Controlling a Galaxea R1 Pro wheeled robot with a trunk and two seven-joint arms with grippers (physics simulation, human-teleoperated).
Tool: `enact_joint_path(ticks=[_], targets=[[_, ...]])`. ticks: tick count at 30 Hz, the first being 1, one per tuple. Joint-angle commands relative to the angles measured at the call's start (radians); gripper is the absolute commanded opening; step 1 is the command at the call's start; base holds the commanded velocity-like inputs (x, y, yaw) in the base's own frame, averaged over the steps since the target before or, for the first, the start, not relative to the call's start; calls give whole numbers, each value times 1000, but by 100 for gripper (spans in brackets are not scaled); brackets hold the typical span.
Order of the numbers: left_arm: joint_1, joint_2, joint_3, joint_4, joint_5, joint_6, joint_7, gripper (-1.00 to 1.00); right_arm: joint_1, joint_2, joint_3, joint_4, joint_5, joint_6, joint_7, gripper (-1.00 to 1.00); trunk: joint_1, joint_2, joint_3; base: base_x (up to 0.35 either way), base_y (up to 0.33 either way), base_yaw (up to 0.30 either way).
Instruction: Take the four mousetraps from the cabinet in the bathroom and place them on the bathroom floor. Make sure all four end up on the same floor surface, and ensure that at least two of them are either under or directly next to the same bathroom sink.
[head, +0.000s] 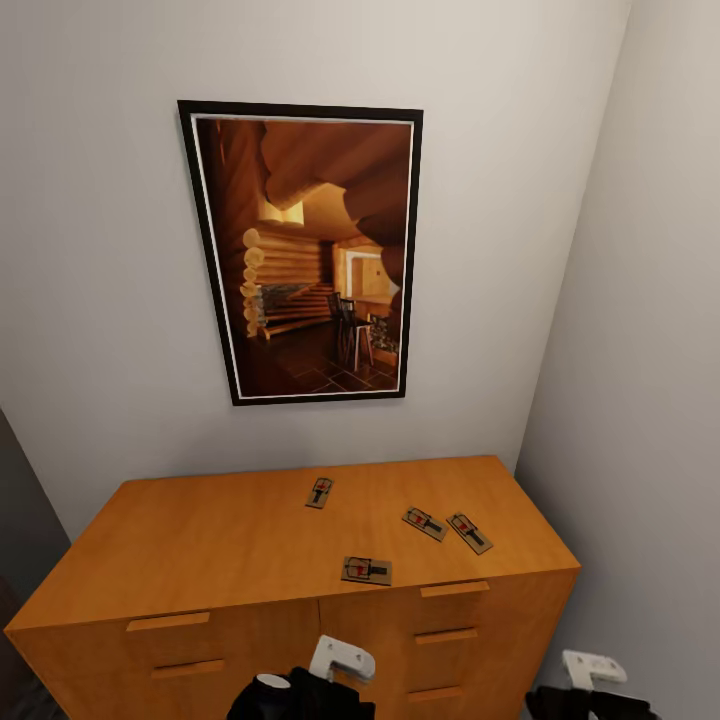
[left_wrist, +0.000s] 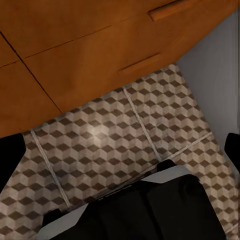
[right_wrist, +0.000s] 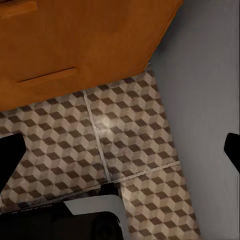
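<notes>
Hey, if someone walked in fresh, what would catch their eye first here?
Probably the big framed picture of a log-cabin room, hung on the pale wall above the cabinet. Next, the four mousetraps scattered on the cabinet's orange top, three toward its right half. Below, the cube-patterned floor runs up to the drawer fronts.

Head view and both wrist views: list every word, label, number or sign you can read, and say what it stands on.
No readable text anywhere.
Mousetraps: each carries a red mark, too small to tell if it holds lettering.
Framed picture: a log-cabin interior, no caption.
Cabinet and bathroom floor: no labels.
</notes>
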Motion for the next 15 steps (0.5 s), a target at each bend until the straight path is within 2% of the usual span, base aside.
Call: enact_joint_path(ticks=[1, 3, 7, 8, 12, 13, 14, 15], targets=[[-9, -2, -1, -9, -1, 18, -3, 100, -2, -2, -4, -25, 2, 28, 2, 100, 0, -1, 0, 0, 0, 0], [-49, -5, -3, -24, 1, 46, -3, 100, -10, -9, -11, -90, 2, 89, 1, 100, 0, -1, 0, 0, 0, 0], [-122, -5, -4, -34, 5, 66, -4, 100, -52, -17, -15, -143, 4, 141, -1, 100, 0, -1, 0, 0, 0, 0], [-166, -5, -4, -36, 7, 72, -4, 100, -92, -19, -16, -156, 6, 161, -2, 100, 0, -1, 0, 0, 0, 0], [-274, -5, -4, -36, 30, 80, -13, 100, -199, -21, -17, -165, 2, 192, -2, 100, 0, -1, 0, 0, 0, 0], [-305, -5, -5, -35, 42, 81, -21, 100, -228, -21, -17, -162, 2, 192, -2, 100, 0, -1, 0, 0, 0, 0], [-371, -5, -3, -27, 73, 82, -42, 100, -286, -21, -17, -148, 1, 192, -1, 100, 0, -1, 0, 0, 0, 0], [-408, -5, -2, -20, 90, 83, -54, 100, -316, -21, -16, -137, 0, 192, -1, 100, 0, -1, 0, 0, 0, 0]])
